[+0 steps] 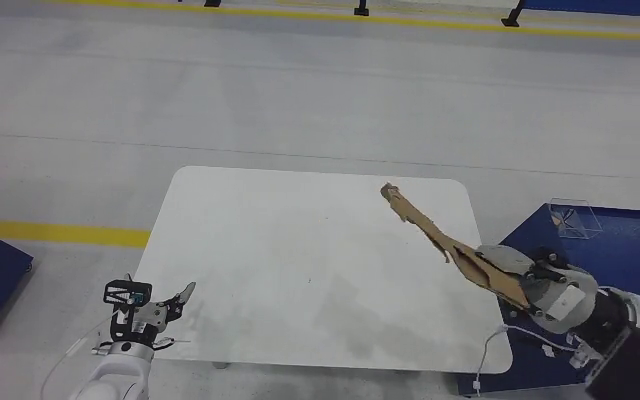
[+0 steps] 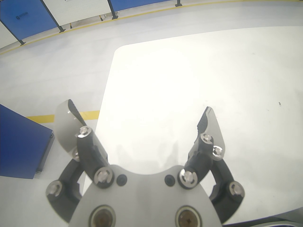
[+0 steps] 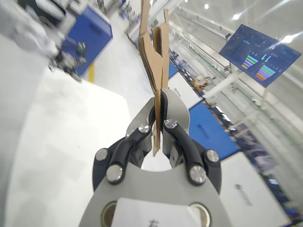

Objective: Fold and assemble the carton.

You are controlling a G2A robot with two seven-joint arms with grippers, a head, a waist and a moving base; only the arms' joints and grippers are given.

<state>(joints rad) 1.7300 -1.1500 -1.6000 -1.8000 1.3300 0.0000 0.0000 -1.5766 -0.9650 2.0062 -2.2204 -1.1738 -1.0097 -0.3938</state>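
A flat brown carton (image 1: 432, 232) is held edge-on above the right side of the white table (image 1: 300, 270), slanting up from the table's right edge toward its far side. My right gripper (image 1: 497, 275) is shut on the carton's lower end. In the right wrist view the carton (image 3: 153, 55) stands folded flat between the fingers (image 3: 174, 109) of the right gripper (image 3: 158, 95). My left gripper (image 1: 180, 297) hovers at the table's near left corner. Its fingers (image 2: 208, 124) are spread wide apart and nothing is between them, with the left gripper (image 2: 139, 106) over bare tabletop.
A blue cabinet (image 1: 590, 240) with a clear plastic stand (image 1: 573, 217) sits just right of the table. Another blue box (image 2: 21, 142) stands on the floor left of the table. Yellow floor lines (image 1: 70, 234) run past on the left.
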